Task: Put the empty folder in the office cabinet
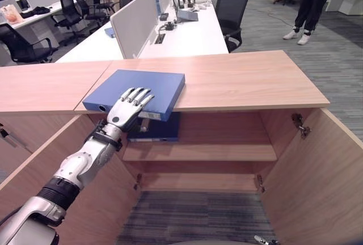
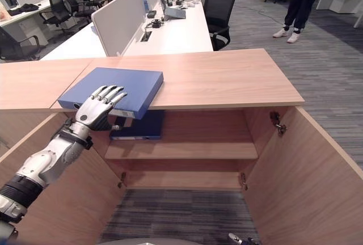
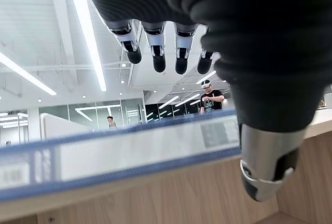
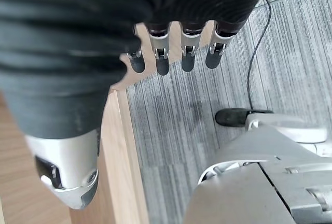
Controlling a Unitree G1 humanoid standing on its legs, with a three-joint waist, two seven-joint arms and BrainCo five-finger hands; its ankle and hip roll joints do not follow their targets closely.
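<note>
Up close, left hand (image 3: 155, 47) fingers straight above folder (image 3: 119, 151) spine.

My silver-grey left arm reached up and forward from the lower left, its dark ribbed wrist cover sitting just below the front edge of the cabinet top. The left hand (image 1: 129, 109) was raised there with its silver, dark-tipped fingers (image 3: 158, 53) straight and spread in a row over that front edge, while the thumb (image 3: 267, 164) stayed apart underneath, so nothing was gripped. My right hand (image 4: 67, 146) hung low, pointing down toward the floor, its fingers (image 4: 187, 53) relaxed and side by side, the thumb off to one side, holding nothing.
</note>
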